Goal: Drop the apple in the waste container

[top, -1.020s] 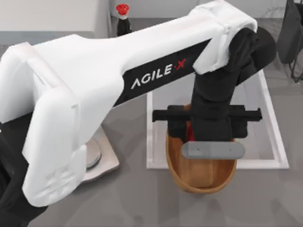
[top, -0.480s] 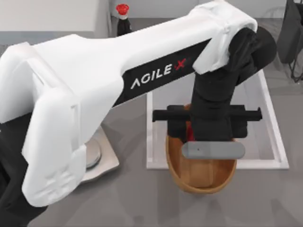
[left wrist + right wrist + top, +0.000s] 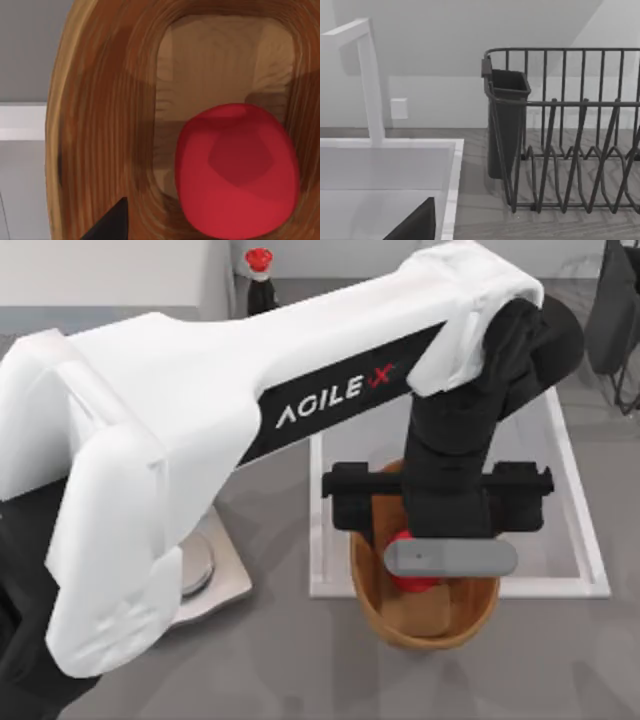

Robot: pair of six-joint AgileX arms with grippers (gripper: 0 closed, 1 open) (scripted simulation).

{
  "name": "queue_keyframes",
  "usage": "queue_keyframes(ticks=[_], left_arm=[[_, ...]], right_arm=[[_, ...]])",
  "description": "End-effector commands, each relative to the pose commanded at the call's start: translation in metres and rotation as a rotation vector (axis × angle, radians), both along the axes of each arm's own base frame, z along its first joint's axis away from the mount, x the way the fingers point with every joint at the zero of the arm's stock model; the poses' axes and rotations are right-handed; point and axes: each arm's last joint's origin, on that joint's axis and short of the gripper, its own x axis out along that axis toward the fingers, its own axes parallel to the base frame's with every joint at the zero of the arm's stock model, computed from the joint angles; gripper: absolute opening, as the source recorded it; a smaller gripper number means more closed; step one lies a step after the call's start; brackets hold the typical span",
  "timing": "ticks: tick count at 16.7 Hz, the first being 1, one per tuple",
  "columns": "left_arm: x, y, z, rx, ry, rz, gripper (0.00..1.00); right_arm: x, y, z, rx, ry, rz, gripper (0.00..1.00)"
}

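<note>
Red apple [image 3: 410, 575] inside wicker waste container [image 3: 372, 612]

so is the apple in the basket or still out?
In. The apple lies inside the waste container, on its flat bottom, clear of the left end effector.

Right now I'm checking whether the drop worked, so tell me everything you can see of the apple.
The apple is a plain, bright red, rounded fruit with a smooth, slightly faceted skin and no stem that I can make out. It sits inside the waste container, a brown ribbed basket, over the flat lighter bottom near one end wall. The left gripper hangs above it, apart from it, hiding part of it from above.
</note>
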Motion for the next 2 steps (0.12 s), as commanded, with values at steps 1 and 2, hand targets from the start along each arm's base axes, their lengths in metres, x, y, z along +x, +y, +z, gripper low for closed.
queue_keyframes(ticks=[1,2], left_arm=[[0.0000,0.0000,0.0000,0.000,0.000,0.000,1.00],[0.0000,0.0000,0.0000,0.000,0.000,0.000,1.00]], right_arm=[[0.0000,0.0000,0.0000,0.000,0.000,0.000,1.00],[0.0000,0.0000,0.0000,0.000,0.000,0.000,1.00]])
